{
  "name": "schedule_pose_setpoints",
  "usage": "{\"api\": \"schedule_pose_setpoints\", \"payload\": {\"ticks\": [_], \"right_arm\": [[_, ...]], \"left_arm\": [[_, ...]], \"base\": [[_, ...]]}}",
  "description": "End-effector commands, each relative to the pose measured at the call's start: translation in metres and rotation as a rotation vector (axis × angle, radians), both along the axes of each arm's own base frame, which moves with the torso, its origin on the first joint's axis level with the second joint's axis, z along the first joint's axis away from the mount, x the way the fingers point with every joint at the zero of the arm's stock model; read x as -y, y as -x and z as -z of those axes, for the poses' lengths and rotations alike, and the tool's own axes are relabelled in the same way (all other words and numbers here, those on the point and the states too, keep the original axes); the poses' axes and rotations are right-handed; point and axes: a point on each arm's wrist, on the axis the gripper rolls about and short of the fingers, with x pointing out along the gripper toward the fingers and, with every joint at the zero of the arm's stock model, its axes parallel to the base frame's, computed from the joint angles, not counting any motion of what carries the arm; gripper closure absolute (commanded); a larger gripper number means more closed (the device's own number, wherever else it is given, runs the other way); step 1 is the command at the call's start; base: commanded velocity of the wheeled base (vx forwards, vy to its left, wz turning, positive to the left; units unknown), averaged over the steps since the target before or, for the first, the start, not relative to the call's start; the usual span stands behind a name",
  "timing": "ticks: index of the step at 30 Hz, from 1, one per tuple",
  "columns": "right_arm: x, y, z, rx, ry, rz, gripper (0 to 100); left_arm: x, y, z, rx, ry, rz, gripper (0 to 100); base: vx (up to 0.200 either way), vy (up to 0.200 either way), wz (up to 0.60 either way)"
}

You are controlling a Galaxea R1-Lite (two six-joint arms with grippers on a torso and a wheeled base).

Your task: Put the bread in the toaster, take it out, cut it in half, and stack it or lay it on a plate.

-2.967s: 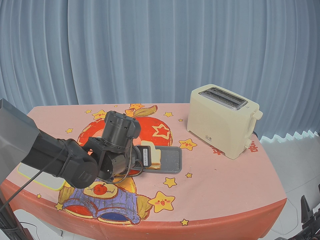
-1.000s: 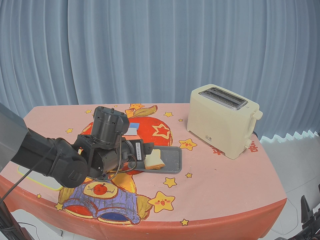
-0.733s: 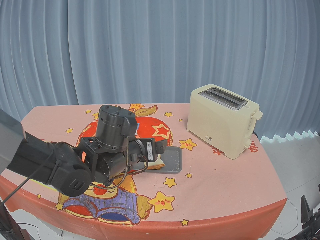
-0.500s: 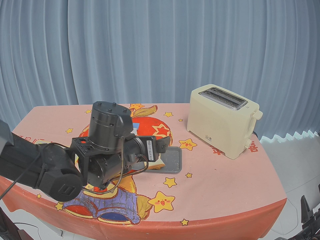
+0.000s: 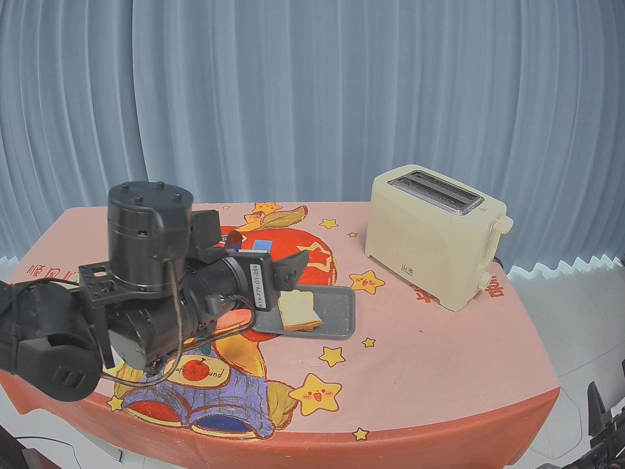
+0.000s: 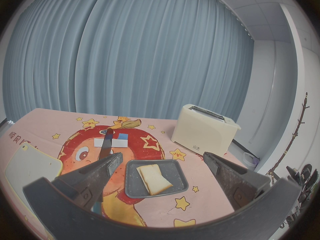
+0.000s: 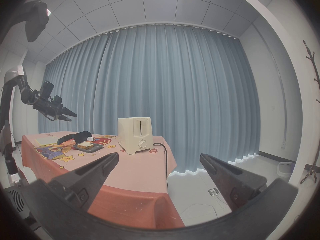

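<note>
**Left arm drawn back from the tray; bread lying on it**

Change: over the last three seconds the left gripper has come away from the bread. It has risen and pulled back toward the left of the head view. The bread stays on the tray.

Items, left to right:

- Cutting board: pale with a yellow-green rim. Flat on the tablecloth, at the far left of the left wrist view.
- Left gripper: left of centre in the head view, raised above the cloth, just left of the tray. Fingers spread wide, nothing between them.
- Knife: lies across a white-and-blue rest, above and left of the tray in the left wrist view.
- Tray: grey, rectangular, at the centre of the head view.
- Bread: two overlapping pieces lying flat on the middle of the tray.
- Toaster: cream, two slots on top, upright. Right of centre in the head view, well apart from the tray.
- Right gripper: lower right corner of the head view, beyond the table's edge. Fingers spread wide and holding nothing.
</note>
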Motion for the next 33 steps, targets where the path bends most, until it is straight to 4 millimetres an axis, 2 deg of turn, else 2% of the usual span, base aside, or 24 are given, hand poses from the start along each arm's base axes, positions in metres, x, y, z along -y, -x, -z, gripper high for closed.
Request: {"api": "schedule_pose_setpoints", "payload": {"ticks": [1,3,13,15,19,20,23,33], "right_arm": [[0.000,0.000,0.005,-0.001,0.000,0.000,0],[0.000,0.000,0.005,-0.001,0.000,0.000,0],[0.000,0.000,0.005,-0.001,0.000,0.000,0],[0.000,0.000,0.005,-0.001,0.000,0.000,0],[0.000,0.000,0.005,-0.001,0.000,0.000,0],[0.000,0.000,0.005,-0.001,0.000,0.000,0],[0.000,0.000,0.005,-0.001,0.000,0.000,0],[0.000,0.000,0.005,-0.001,0.000,0.000,0]], "left_arm": [[-0.014,0.016,-0.018,0.052,0.037,0.001,0],[-0.017,0.019,-0.020,0.061,0.036,0.001,0],[-0.094,0.073,-0.053,0.236,0.101,-0.117,0],[-0.102,0.075,-0.056,0.251,0.107,-0.121,0],[-0.117,0.067,-0.053,0.246,0.081,-0.204,0],[-0.128,0.060,-0.050,0.242,0.046,-0.274,0],[-0.138,0.049,-0.044,0.230,-0.013,-0.341,0],[-0.142,0.051,-0.033,0.217,-0.119,-0.340,0]], "base": [[0.000,0.000,0.00],[0.000,0.000,0.00],[0.000,0.000,0.00],[0.000,0.000,0.00],[0.000,0.000,0.00],[0.000,0.000,0.00],[0.000,0.000,0.00],[0.000,0.000,0.00]]}}
